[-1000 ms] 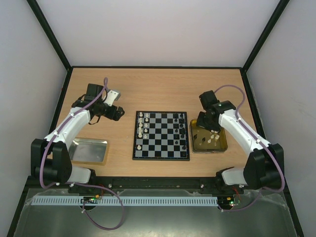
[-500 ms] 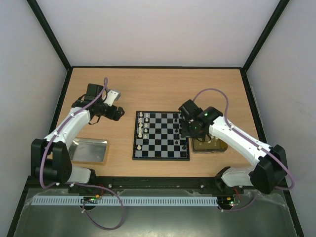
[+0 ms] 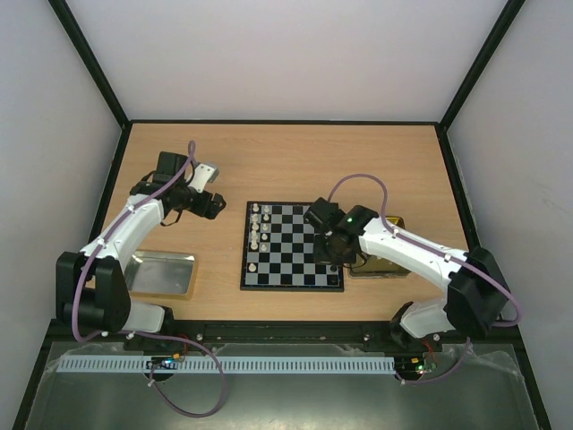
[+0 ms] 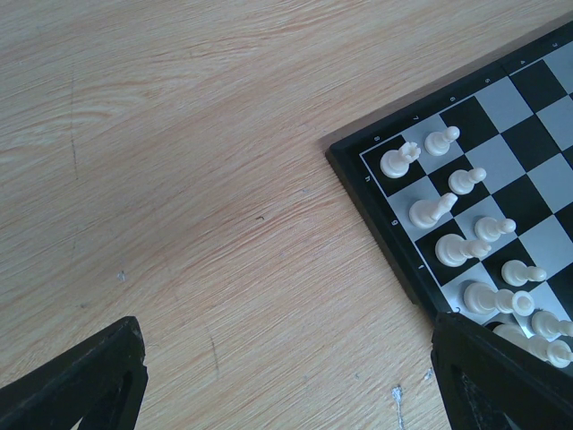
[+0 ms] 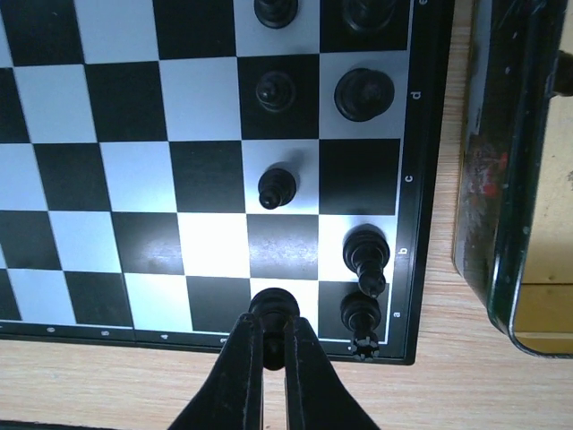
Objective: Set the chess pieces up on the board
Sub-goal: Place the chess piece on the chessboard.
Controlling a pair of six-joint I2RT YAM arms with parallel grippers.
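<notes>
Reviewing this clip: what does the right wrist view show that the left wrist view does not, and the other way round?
Only the right wrist view: the right hand shut on a black piece by the edge of the board, more black pieces standing on squares nearby, and the gold tray beside the board. Only the left wrist view: white pieces in two rows at a board corner, and the left hand open over the table. Both: the board and the wooden table.
</notes>
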